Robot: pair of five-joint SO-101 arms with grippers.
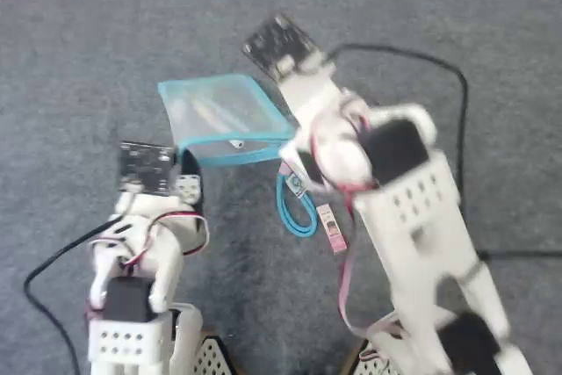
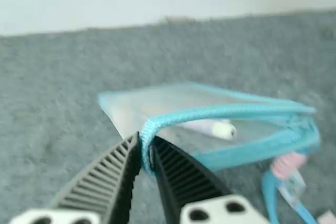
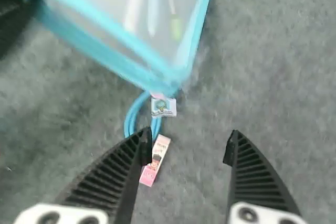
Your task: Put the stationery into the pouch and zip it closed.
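Note:
A see-through pouch [image 1: 219,116] with light blue trim lies on the grey carpet with stationery inside, including a white pen [image 2: 212,127]. My left gripper [image 2: 145,156] is shut on the blue zip edge at the pouch's near corner [image 1: 184,154]. The pouch mouth [image 2: 236,124] gapes open along that edge. My right gripper [image 3: 186,148] hangs open well above the carpet, near the pouch's other corner [image 3: 168,85]. Its fingers are off to one side of the blue strap loop [image 3: 131,124] and the pink tag [image 3: 153,165] that trail from the pouch.
Grey carpet [image 1: 88,68] covers the whole table. A black cable [image 1: 413,57] curves behind the right arm, another [image 1: 48,270] runs beside the left arm's base. The strap loop [image 1: 294,208] and tag [image 1: 332,227] lie between the two arms.

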